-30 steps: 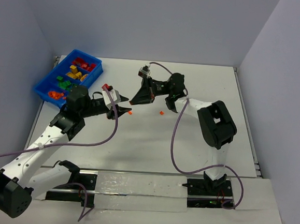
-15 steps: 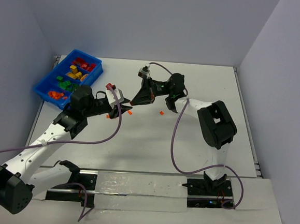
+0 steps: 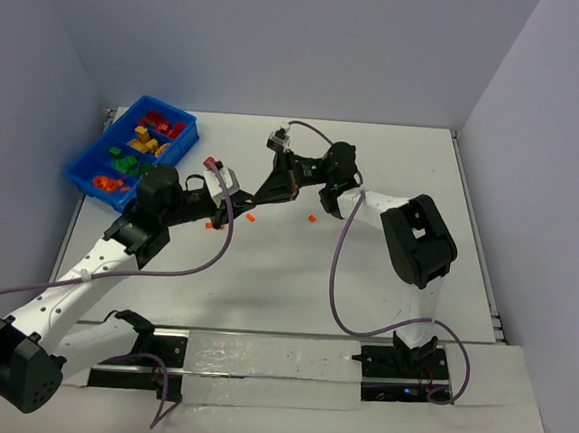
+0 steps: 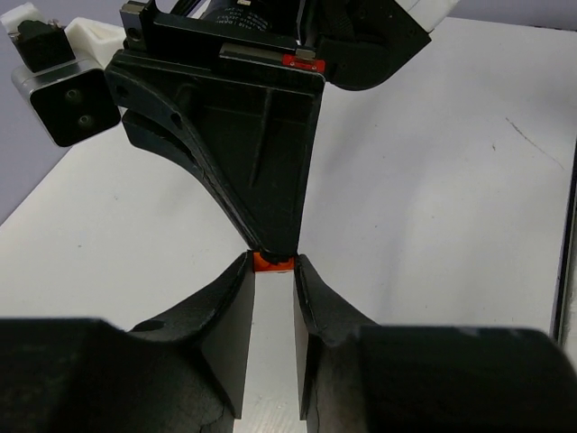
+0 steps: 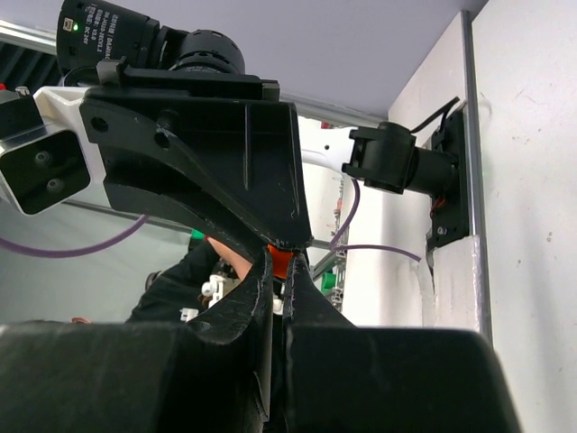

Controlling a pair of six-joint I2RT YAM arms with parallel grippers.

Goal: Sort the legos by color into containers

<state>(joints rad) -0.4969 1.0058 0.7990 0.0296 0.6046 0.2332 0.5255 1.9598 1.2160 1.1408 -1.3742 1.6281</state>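
A small orange brick (image 4: 273, 262) sits between my left gripper's (image 4: 272, 268) fingertips, and the tips of my right gripper (image 4: 275, 242) press on it from the far side. In the right wrist view the same brick (image 5: 280, 259) shows just beyond my right gripper's (image 5: 279, 264) closed fingertips. In the top view both grippers meet tip to tip, left (image 3: 240, 209) and right (image 3: 256, 201), at the orange brick (image 3: 252, 215) mid-table. The blue bin (image 3: 78, 171) at the far left holds red, yellow, green and orange bricks in separate compartments.
A tiny orange bit (image 3: 310, 217) lies on the table right of the grippers. A red-orange bit (image 3: 209, 224) lies beside the left arm. Purple cables hang from both arms. Walls close in the left, back and right sides.
My left gripper has shifted slightly and closed until its tips meet the right gripper at the orange brick. The red-orange bit below it has come into view. The right arm has stayed still.
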